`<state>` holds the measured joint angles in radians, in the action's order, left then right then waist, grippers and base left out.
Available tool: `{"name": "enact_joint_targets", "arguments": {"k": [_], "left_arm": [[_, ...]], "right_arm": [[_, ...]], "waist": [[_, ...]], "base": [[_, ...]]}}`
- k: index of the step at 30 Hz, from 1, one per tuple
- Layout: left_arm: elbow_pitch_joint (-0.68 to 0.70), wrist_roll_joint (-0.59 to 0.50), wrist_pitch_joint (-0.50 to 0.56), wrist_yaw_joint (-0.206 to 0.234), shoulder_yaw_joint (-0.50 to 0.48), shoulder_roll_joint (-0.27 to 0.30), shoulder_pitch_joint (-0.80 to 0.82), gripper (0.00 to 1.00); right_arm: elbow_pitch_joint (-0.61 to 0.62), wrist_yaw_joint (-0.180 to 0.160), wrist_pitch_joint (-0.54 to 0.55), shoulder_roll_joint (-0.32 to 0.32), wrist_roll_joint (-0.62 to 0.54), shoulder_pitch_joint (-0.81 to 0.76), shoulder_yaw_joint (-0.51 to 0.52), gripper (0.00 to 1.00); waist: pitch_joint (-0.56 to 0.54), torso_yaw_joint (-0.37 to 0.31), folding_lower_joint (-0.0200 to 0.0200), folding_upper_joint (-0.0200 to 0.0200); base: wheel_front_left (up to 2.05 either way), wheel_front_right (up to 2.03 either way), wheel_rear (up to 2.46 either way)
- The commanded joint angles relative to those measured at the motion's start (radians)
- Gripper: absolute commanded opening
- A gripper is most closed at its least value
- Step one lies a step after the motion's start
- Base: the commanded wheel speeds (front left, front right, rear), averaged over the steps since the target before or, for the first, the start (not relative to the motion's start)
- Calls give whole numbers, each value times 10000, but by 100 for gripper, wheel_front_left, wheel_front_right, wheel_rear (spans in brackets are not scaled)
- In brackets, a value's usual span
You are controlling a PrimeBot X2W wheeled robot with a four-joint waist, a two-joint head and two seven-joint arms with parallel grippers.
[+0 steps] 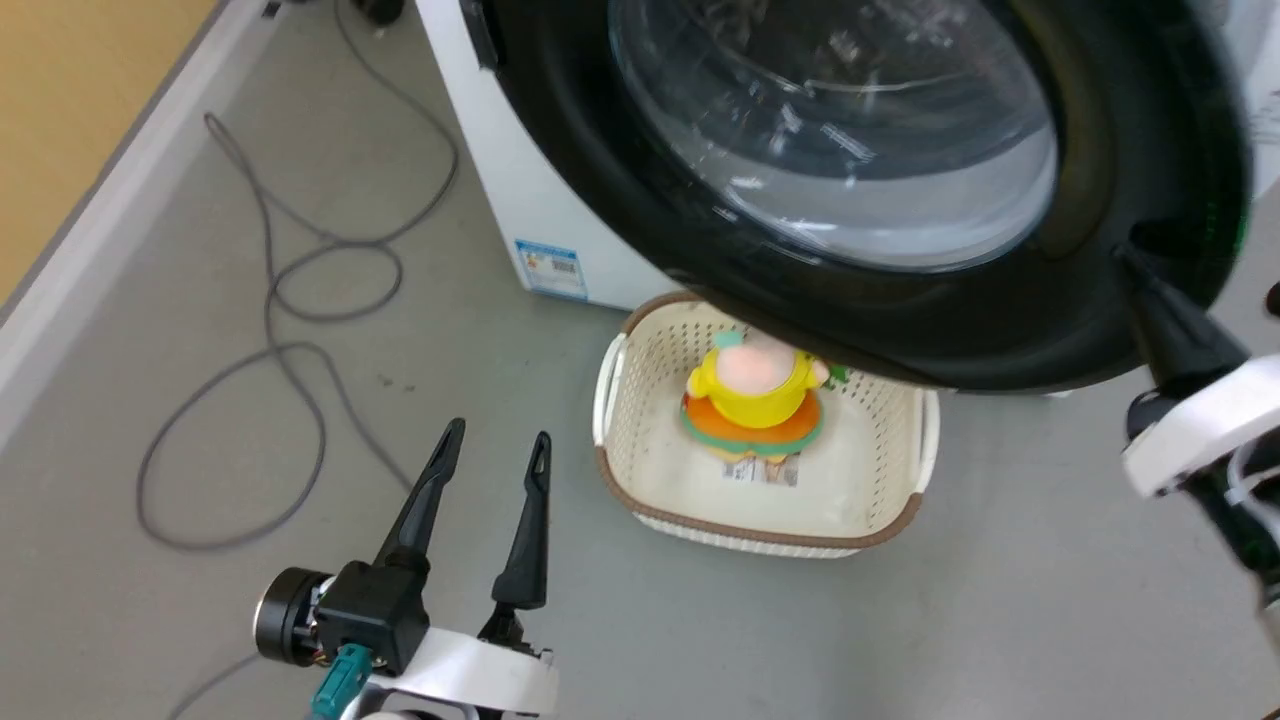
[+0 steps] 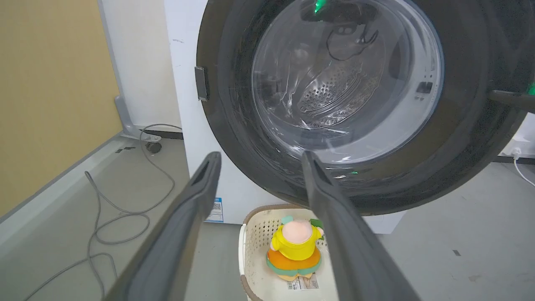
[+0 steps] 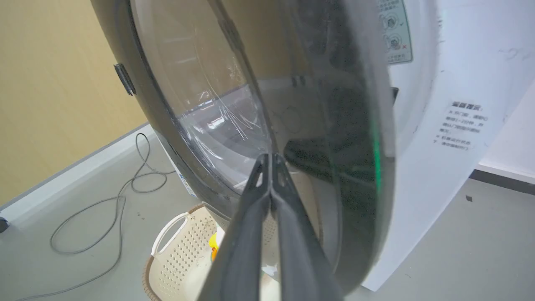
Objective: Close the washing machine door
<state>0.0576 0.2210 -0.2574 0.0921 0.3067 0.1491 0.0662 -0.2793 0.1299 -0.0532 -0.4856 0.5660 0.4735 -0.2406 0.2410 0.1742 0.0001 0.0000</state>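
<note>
The washing machine door [image 1: 830,140] stands ajar, swung out from the white washing machine [image 1: 520,190], so that in the right wrist view a gap shows between its black rim and the machine's front. Through the glass bowl the left wrist view shows the perforated steel drum. The right gripper [image 1: 1130,255] has its two dark fingers pressed together with nothing between them, and their tips rest against the outer face of the door at its rim, on the right side in the head view. The left gripper [image 1: 495,445] hangs over the bare grey floor [image 1: 1000,620], well apart from the door, its fingers spread wide and holding nothing. A cream laundry basket [image 1: 640,440] sits on the floor just in front of the machine, its far edge under the door's lower rim, with a yellow and orange plush toy [image 1: 755,385] lying in it. A small blue sticker [image 1: 550,268] shows low on the machine's front, and a grey cable [image 1: 268,310] loops across the floor toward the wall on the left.
</note>
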Motion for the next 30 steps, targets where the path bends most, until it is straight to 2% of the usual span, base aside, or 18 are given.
{"name": "enact_joint_targets", "arguments": {"k": [1, 7, 17, 24, 30], "left_arm": [[18, -85, -43, -32, -20, -36, 144, 100], [137, -264, -43, -204, -110, -269, 399, 100], [227, -406, -43, -372, -214, -544, 681, 100], [209, -504, -43, -464, -290, -702, 862, 100], [148, -600, -43, -508, -399, -801, 844, 100]], "right_arm": [[-85, 8, 3, -76, 67, 191, -44, 0], [-1212, 8, 130, -578, 729, 1419, -34, 0], [-2788, 8, 493, -897, 1014, 3373, 192, 0], [-4144, 8, 638, -926, 900, 4647, 535, 0], [-4951, 8, 349, -820, 850, 5135, 519, 0]], "waist": [[154, 121, -1, 0], [684, 364, -1, 0], [1333, 618, -1, 0], [1600, 779, -1, 0], [1507, 755, -1, 0]], "base": [[0, 0, 0], [0, 0, 0], [0, 0, 0], [0, 0, 0], [0, 0, 0]]}}
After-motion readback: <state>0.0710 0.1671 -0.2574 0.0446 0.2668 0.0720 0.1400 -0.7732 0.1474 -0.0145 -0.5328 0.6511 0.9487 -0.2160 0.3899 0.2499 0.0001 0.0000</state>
